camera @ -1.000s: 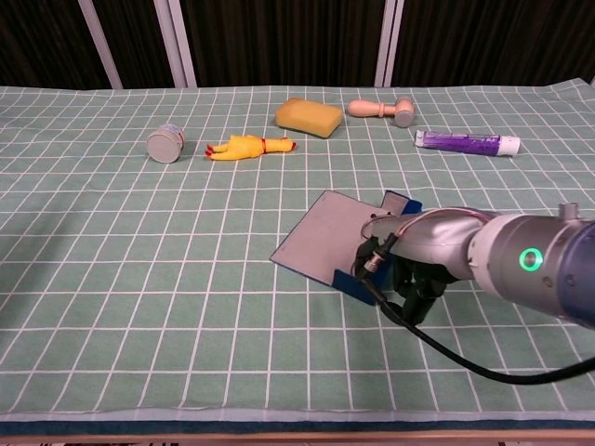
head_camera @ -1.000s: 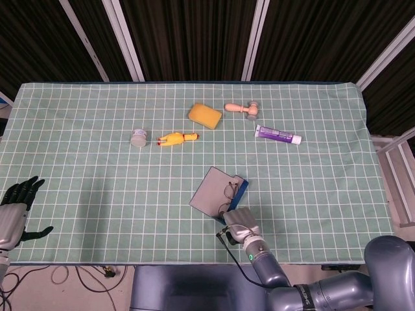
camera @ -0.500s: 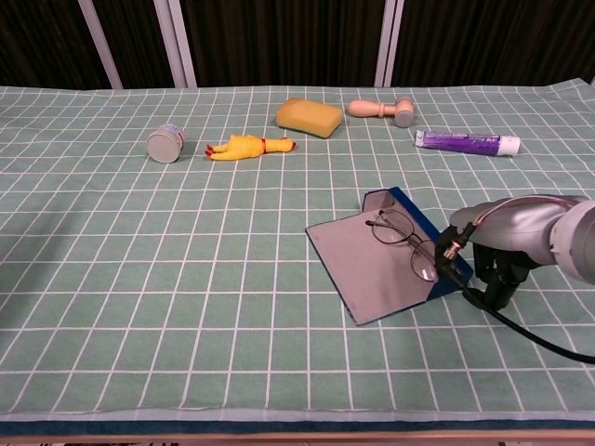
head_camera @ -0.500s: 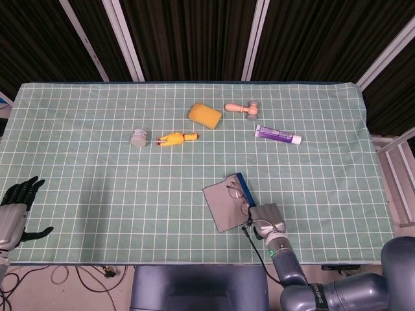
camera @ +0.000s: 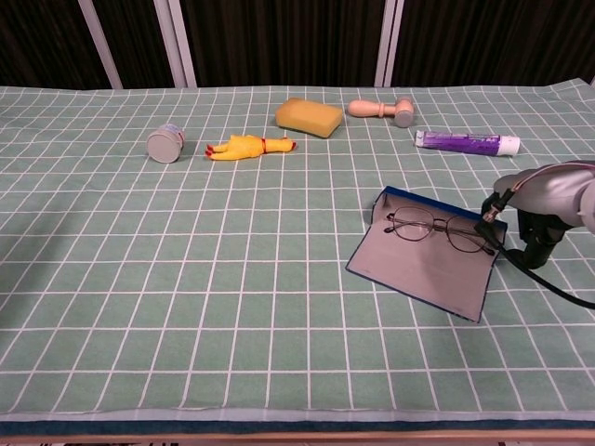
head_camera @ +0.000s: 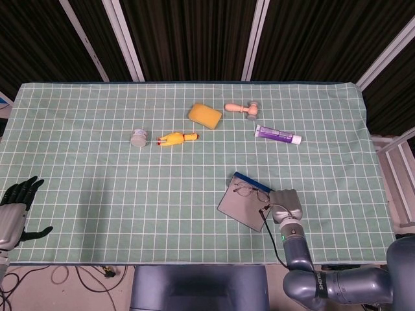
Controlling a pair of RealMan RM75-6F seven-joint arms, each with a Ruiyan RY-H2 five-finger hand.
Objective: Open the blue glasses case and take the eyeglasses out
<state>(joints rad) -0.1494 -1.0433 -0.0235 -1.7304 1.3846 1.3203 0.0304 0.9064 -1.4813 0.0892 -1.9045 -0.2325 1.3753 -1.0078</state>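
Fingers of the right hand (camera: 532, 243) hang dark beneath its silver back at the right end of the blue glasses case (camera: 428, 265); whether they are touching the case, curled or apart, neither view lets me tell. At the near left corner, above the cloth, the left hand (head_camera: 14, 208) waits with fingers spread and nothing in them.

That case lies open and flat on the table (camera: 186, 307), near and right of centre, its grey lining up. The eyeglasses (camera: 437, 229) rest folded along its far edge, inside it. So opening looks done; lifting the glasses clear is what remains, by my reading.

Farther back, well apart from the case, lie a yellow rubber chicken (camera: 247, 147) with a small round tin (camera: 165, 144) to its left, then a purple tube (camera: 467, 142), a yellow sponge (camera: 309, 116) and a wooden mallet (camera: 380, 109).
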